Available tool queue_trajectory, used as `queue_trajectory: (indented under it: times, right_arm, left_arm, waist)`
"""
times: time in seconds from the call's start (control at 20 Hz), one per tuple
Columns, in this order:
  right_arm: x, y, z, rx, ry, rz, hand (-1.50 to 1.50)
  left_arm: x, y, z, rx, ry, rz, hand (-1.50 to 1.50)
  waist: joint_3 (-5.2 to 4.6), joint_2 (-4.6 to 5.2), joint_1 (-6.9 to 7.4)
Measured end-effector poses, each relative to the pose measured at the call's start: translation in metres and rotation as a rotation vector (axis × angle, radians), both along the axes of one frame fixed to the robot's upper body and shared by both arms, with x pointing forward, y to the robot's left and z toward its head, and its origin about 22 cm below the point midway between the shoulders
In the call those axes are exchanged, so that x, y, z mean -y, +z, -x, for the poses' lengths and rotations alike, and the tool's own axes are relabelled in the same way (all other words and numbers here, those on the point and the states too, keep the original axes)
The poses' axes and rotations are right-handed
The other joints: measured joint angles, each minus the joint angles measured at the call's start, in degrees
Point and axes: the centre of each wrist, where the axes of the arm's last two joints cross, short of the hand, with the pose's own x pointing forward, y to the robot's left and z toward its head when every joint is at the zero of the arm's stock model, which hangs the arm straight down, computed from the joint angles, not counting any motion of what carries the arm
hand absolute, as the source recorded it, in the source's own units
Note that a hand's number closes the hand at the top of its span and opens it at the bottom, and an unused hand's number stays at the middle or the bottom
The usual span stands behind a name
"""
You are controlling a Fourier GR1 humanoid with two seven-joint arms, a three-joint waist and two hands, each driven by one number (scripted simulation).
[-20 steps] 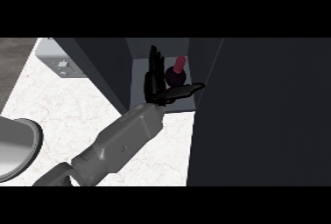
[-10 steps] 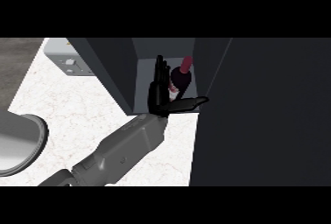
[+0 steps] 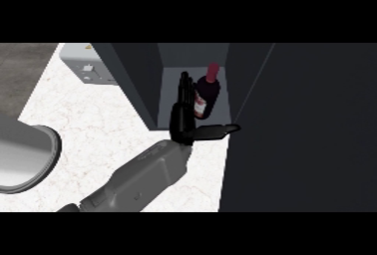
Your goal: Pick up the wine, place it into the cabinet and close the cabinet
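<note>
One hand [image 3: 184,122] is visible in the head view, at the end of a grey forearm [image 3: 140,177] that enters from the lower edge and runs up and to the right across the white marbled surface [image 3: 88,124]. Which arm it belongs to cannot be determined from this view alone; no second hand appears.

Hand state: the fingers [image 3: 185,92] are straight and extended upward, reaching into the opening of the cabinet [image 3: 140,74]. The thumb [image 3: 219,131] is spread out to the right, well away from the fingers. The hand is not curled round anything.

Task object: the wine [image 3: 208,97] stands upright inside the cabinet, in the open compartment between the dark left wall and the dark door [image 3: 302,124] at the right. The bottle is dark, with a red cap at the top and a label on its body. It sits just beside the extended fingers, on their right side. Whether the fingers touch the bottle cannot be determined.

Cabinet state: the compartment is open. The door panel fills the right part of the view and its near edge runs down past the thumb.

Other items: a light grey appliance [image 3: 88,67] rests on the surface at the upper left, behind the cabinet's left wall. A grey cylindrical object with a dark rim shows at the left edge of the view, well apart from the forearm.
</note>
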Motion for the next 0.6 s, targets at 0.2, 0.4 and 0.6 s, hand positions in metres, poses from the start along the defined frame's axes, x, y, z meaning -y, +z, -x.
queue_trajectory:
  times: [0.2, 0.4, 0.6]
  right_arm:
    - [0.002, 0.003, -0.003, -0.006, -0.012, 0.011, -1.5]
    - [0.001, 0.002, -0.004, -0.009, -0.016, 0.007, -1.5]
    - [0.003, 0.004, -0.005, -0.003, -0.025, 0.014, -1.5]
  left_arm:
    - [-0.006, -0.003, 0.016, 0.019, -0.025, 0.0, -1.5]
    - [-0.02, -0.005, 0.031, 0.048, -0.062, -0.005, -1.5]
    - [-0.035, 0.004, 0.04, 0.068, -0.117, -0.013, -1.5]
  waist:
    - [0.01, -0.12, 0.55]
    - [0.0, -0.16, 0.78]
    - [0.02, -0.19, 0.92]
